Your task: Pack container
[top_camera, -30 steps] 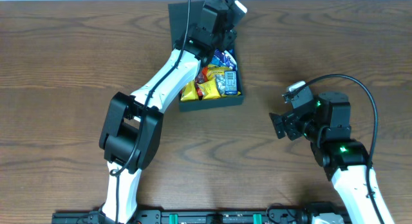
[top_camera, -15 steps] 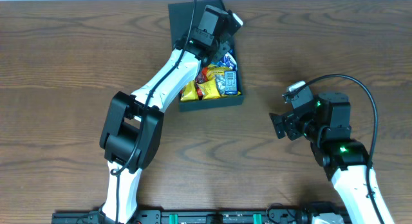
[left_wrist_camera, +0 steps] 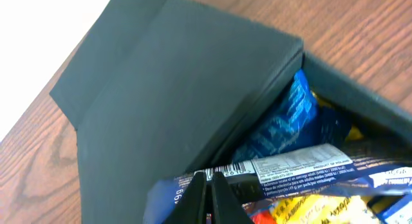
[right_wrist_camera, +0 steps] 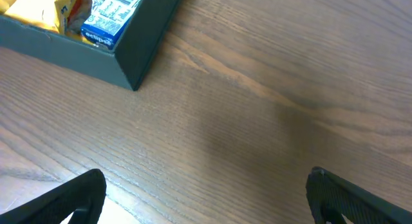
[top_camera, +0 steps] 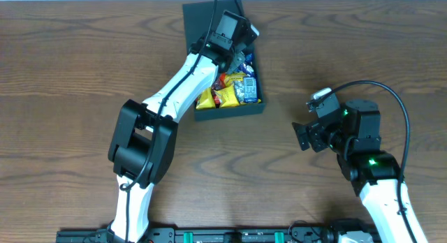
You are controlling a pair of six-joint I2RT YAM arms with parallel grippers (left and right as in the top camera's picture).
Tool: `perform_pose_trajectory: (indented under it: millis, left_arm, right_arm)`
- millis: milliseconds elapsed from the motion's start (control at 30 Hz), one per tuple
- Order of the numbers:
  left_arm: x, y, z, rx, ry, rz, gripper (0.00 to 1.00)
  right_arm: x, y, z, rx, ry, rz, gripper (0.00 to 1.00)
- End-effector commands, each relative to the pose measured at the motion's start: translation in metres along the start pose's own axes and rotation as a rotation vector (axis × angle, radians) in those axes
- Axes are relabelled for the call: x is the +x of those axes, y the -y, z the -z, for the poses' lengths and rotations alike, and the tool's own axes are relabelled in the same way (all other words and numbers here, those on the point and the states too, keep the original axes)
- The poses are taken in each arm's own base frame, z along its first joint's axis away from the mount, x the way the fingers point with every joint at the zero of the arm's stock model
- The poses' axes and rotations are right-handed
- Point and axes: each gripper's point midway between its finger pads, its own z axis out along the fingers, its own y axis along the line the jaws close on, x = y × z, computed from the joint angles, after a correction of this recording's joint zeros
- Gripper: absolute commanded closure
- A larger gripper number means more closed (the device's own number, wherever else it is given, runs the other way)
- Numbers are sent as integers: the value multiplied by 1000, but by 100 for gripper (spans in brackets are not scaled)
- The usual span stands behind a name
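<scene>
While my left pincer (left_wrist_camera: 209,195) hangs pressed shut at a dark blue barcoded wrapper (left_wrist_camera: 290,171), pinched or merely touched I cannot tell, the container (top_camera: 230,110) sits at the far middle of the table (top_camera: 70,75). Its single flap lid (left_wrist_camera: 180,89) is raised just behind my fingertips. My right pincer (right_wrist_camera: 206,198) gapes wide and empty, well apart. One box; at least four packets (top_camera: 209,98) overlap inside.
</scene>
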Motion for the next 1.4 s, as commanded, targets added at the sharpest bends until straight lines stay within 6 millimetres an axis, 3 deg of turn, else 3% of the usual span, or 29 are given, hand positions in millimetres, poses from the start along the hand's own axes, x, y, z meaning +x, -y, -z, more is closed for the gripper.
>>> perform_pose_trajectory:
  millis: [0, 200, 367, 533, 700, 800, 933, 1067, 1233, 1267, 1333, 1367]
  left_arm:
    - [14, -8, -6, -55, -67, -33, 95]
    - [11, 3, 8, -59, -86, -66, 95]
    - [39, 15, 16, -54, -220, -140, 94]
    - [52, 4, 29, -206, -328, -212, 94]
    - [32, 12, 48, -234, -280, -233, 94]
    - [12, 20, 72, -206, -204, -229, 95]
    - [-17, 15, 106, -159, -87, -219, 94]
    - [-31, 17, 133, -32, -56, -303, 94]
    - [-50, 5, 149, 27, 28, -309, 94]
    - [-53, 1, 149, 30, 46, -294, 83]
    - [-53, -3, 148, 48, 62, -276, 26]
    - [-53, -4, 147, 55, 66, -252, 5]
  right_arm:
    - [0, 1, 0, -4, 4, 6, 1]
    - [0, 1, 0, -4, 4, 6, 1]
    - [0, 1, 0, -4, 4, 6, 1]
    - [0, 1, 0, -4, 4, 6, 1]
    - [0, 1, 0, -4, 4, 6, 1]
    - [0, 1, 0, -4, 4, 6, 1]
    - [0, 1, 0, -4, 4, 6, 1]
    - [0, 1, 0, -4, 4, 6, 1]
    - [0, 1, 0, -4, 4, 6, 1]
    - [0, 1, 0, -4, 4, 6, 1]
    - [0, 1, 0, -4, 4, 6, 1]
    - [0, 1, 0, -4, 4, 6, 1]
